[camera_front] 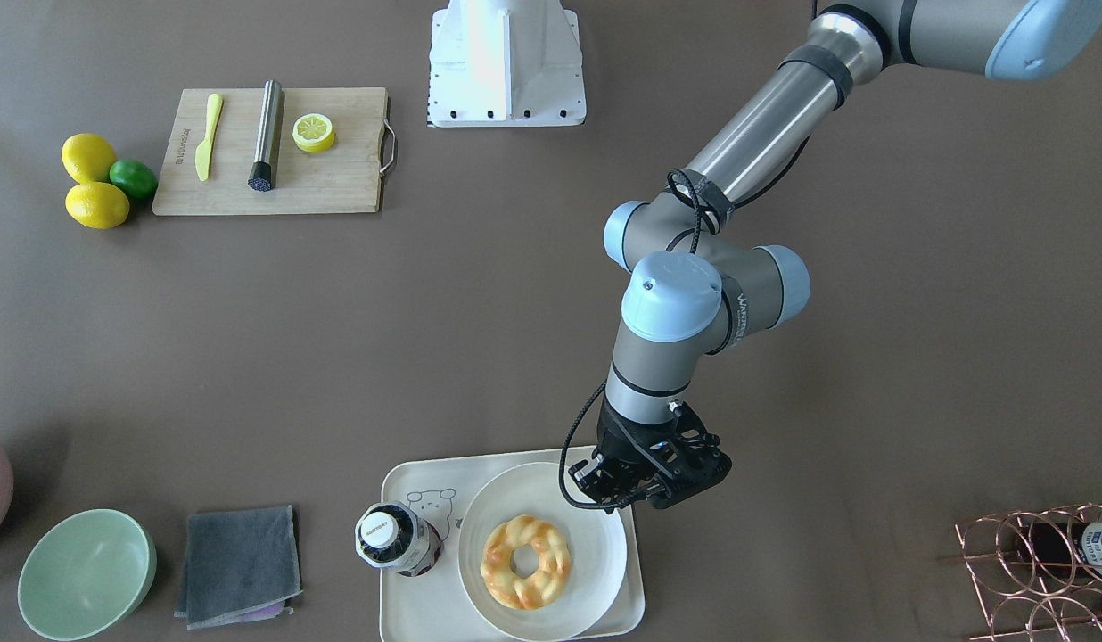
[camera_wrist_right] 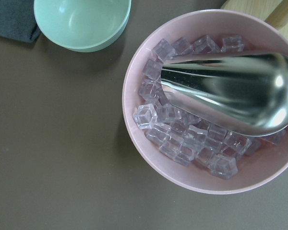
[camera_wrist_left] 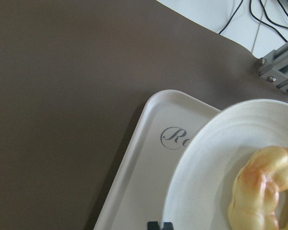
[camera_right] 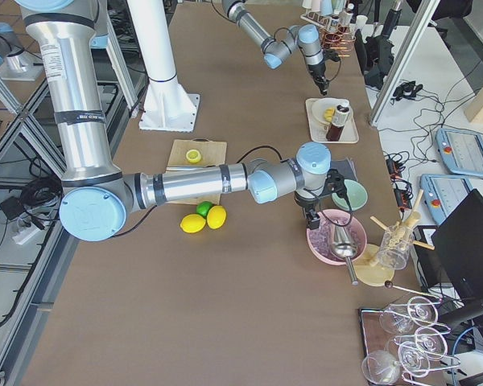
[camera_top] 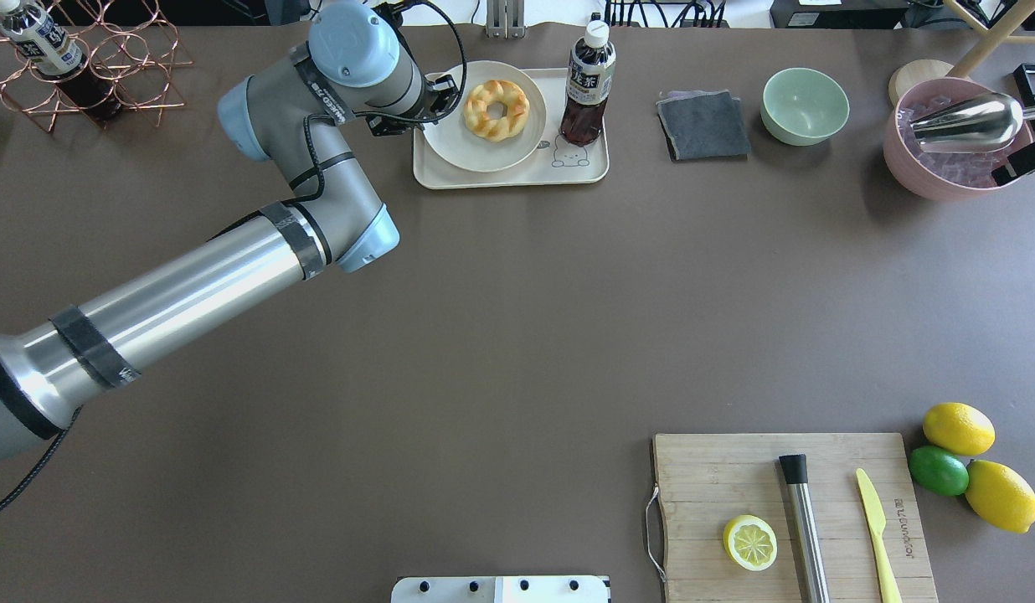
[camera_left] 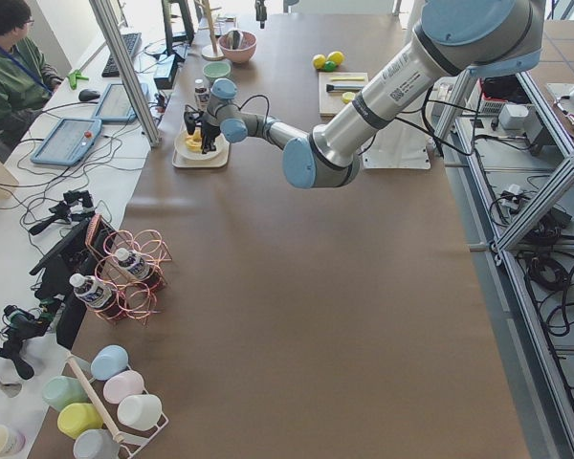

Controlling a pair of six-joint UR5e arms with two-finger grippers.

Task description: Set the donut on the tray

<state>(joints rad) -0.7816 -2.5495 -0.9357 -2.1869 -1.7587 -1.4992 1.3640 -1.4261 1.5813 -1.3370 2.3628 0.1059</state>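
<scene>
The donut (camera_front: 551, 563) is borne by a plate (camera_front: 596, 535) on the tray (camera_front: 417, 606), and the left gripper (camera_front: 609, 489) is nearly shut on the plate's rim.

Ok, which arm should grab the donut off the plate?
Left. The left gripper holds the rim of the plate, beside the donut; the right gripper is far off, over the pink ice bowl.

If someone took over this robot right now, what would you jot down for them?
Left hand: nearly shut, holding the plate's edge.
Right hand: over the pink ice bowl; open.
Donut: lies on the round plate, which stands on the tray.
Done: probably, if the plate counts. Left: otherwise, shifting it onto bare tray.
</scene>
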